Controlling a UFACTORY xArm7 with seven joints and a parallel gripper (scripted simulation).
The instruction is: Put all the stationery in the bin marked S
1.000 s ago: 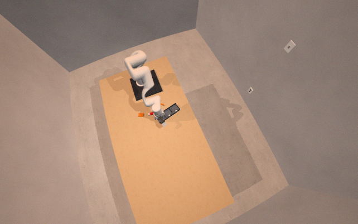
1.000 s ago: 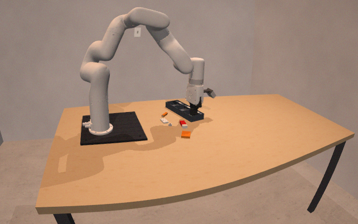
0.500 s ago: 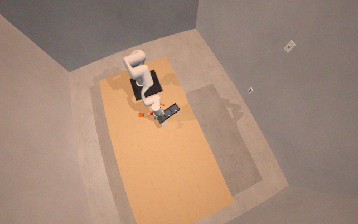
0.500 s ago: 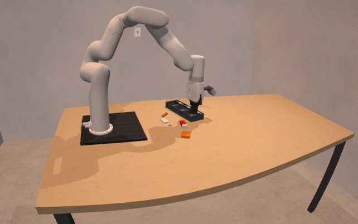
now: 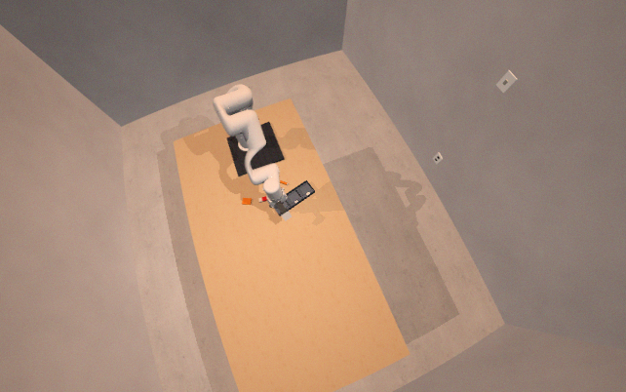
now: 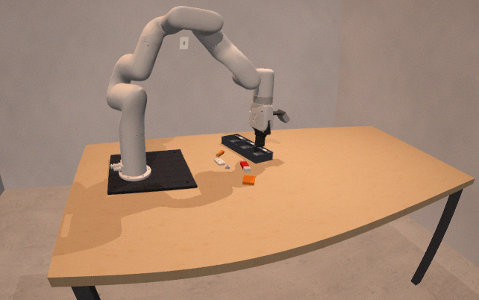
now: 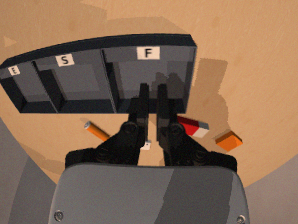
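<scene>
From above, the white arm (image 5: pixel 246 141) reaches out from its black base plate (image 5: pixel 275 155) across the tan table (image 5: pixel 302 302), and its gripper (image 5: pixel 282 211) sits at the near end of a dark row of bins (image 5: pixel 306 186); an orange block (image 5: pixel 247 201) and a red and white piece (image 5: pixel 263 199) lie just left of it, and an orange pen (image 5: pixel 283 182) peeks out beside the arm. From the side view, the gripper (image 6: pixel 260 142) hangs over the right-hand end of the row of bins (image 6: pixel 229 142), its fingers dipping toward the last compartment. On the table to the left lie the orange pen (image 6: pixel 220 153), a flat white plate with holes (image 6: pixel 221 161), a small grey nut (image 6: pixel 227 167), the red and white piece (image 6: pixel 245 166), which looks like an eraser, and the orange block (image 6: pixel 248 180), all well apart from the fingers. Through the wrist camera, the fingers are clenched nearly together with nothing visible between them, over the near wall of the compartment marked F (image 7: pixel 148 52); the bin marked S (image 7: pixel 64 60) is the next one to the left and looks bare inside. The pen (image 7: pixel 96 129) lies on the table left of the fingers, the eraser (image 7: pixel 193 125) and orange block (image 7: pixel 229 140) to the right. By my reckoning little is done: every stationery-like item is on the table, so each needs picking up and dropping into S.
</scene>
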